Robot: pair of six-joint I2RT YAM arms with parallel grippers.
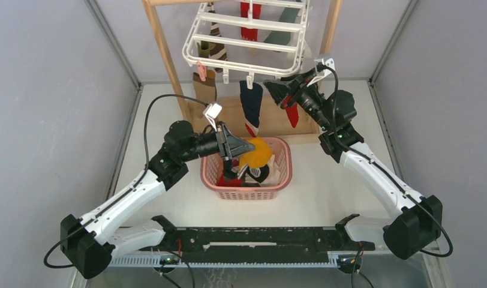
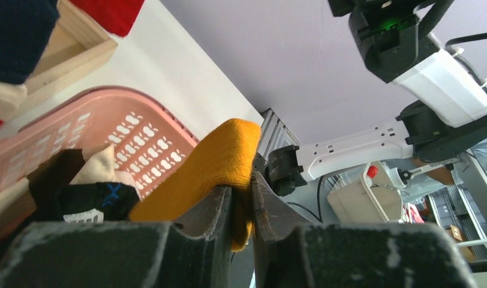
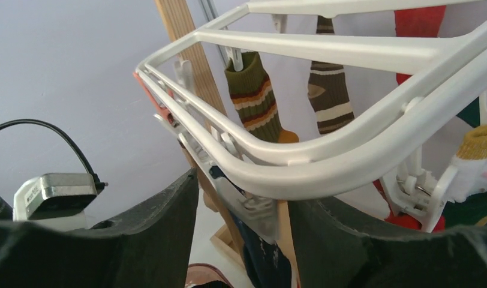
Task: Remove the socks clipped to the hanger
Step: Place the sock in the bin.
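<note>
Several small fabric socks [image 1: 253, 175] lie in the pink perforated plastic basket [image 1: 247, 193] on the white worktop [image 1: 325, 186]. The job looks well under way but not near its end. The white plastic drying hanger [image 1: 247, 42] hangs from a light wooden rack [image 1: 165, 57] at the far side and carries more socks on its clips. There is a red sock [image 1: 250, 18] at the back, brown-striped socks [image 3: 253, 90], a dark teal sock [image 1: 283, 33], a navy sock with a red and white toe [image 1: 251, 105] on the near rail, and another red sock [image 1: 292, 115] low on the right.

The left arm [image 1: 139, 189] reaches forward over the basket. Its jaws are clamped on a mustard-orange sock [image 2: 217, 162], which is off the hanger and held just above the pile. Letting go there should finish that one.

The right arm [image 1: 373, 171] stretches up and inward to the hanger's near right corner. Its jaws stand apart, with the frame's rim and a white dangling clip [image 3: 253, 207] between them, and they grip nothing that I can see.
</note>
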